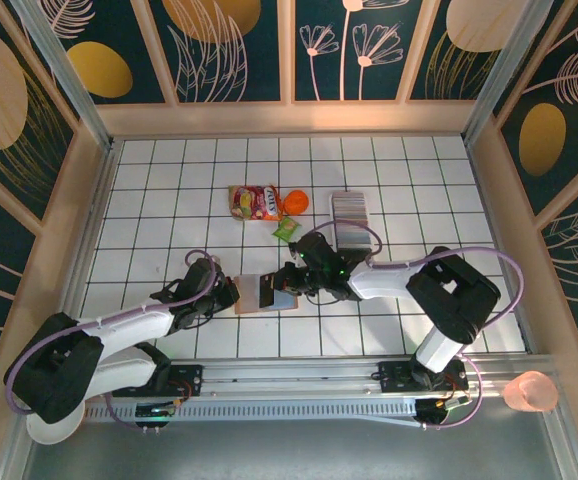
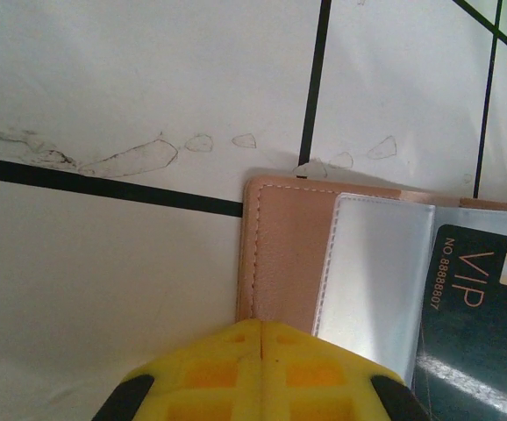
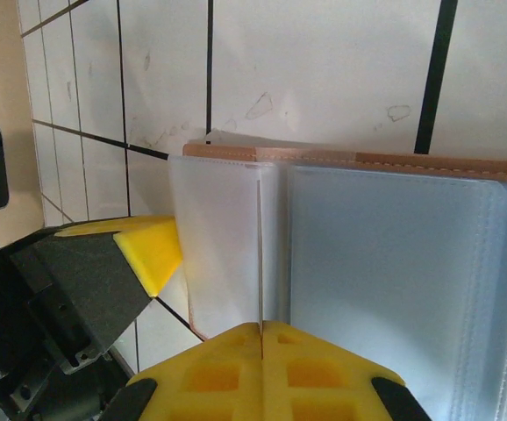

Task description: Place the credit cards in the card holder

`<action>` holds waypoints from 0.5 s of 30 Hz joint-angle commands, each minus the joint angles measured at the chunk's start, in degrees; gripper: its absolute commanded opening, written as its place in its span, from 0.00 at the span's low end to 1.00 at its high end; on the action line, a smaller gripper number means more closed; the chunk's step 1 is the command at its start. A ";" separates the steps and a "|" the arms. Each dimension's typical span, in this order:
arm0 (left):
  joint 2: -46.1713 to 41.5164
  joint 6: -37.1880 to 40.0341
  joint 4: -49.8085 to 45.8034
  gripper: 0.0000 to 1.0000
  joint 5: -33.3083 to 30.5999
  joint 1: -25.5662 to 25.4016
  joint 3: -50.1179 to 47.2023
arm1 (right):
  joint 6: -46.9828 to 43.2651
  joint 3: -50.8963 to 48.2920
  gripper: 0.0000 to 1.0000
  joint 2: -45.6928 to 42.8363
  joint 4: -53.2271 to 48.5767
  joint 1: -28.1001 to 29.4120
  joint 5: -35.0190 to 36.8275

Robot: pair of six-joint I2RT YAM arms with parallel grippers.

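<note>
We see the open card holder (image 1: 259, 293) on the desk (image 1: 169, 200). Left jaws, together, rest at its edge; right jaws clamp a dark credit card (image 2: 477, 333), which next must slide into a pocket (image 3: 394, 281).

— Surface?
— White tiled table (image 1: 169, 190), black grid lines, scuffed grey in places.
— Lying on it, far side?
— Red-and-yellow snack packet (image 1: 252, 201), with a round orange fruit (image 1: 295, 202) just beside it on the right. Slightly nearer, a small green packet (image 1: 286, 230). Further right, a long white tray (image 1: 332, 212) with a striped row of credit cards (image 1: 350, 208).
— And nearer?
— Salmon-pink card holder (image 1: 249, 297), spread open and flat near the middle, clear pockets facing up, well apart from the tray.
</note>
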 commanded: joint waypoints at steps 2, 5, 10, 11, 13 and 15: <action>1.20 0.36 -0.58 0.00 -0.69 0.00 -0.23 | 2.10 -0.83 0.00 1.47 3.71 0.05 -1.97; 1.29 0.34 -0.46 0.00 -0.73 0.06 -0.32 | 3.01 -1.24 0.00 1.97 5.23 0.03 -2.58; 1.20 0.46 -0.62 0.00 -0.70 0.04 -0.58 | 3.51 -1.01 0.00 2.83 5.07 0.07 -2.36; 1.11 0.36 -0.71 0.00 -0.73 0.00 -0.67 | 3.48 -0.84 0.00 2.87 4.14 0.01 -1.77; 0.77 0.34 -0.93 0.00 -0.91 0.01 -0.76 | 3.40 -0.66 0.00 2.62 2.44 0.04 -0.37; 0.37 0.38 -1.08 0.00 -1.23 0.00 -0.84 | 3.28 -0.57 0.00 2.04 0.63 0.03 1.05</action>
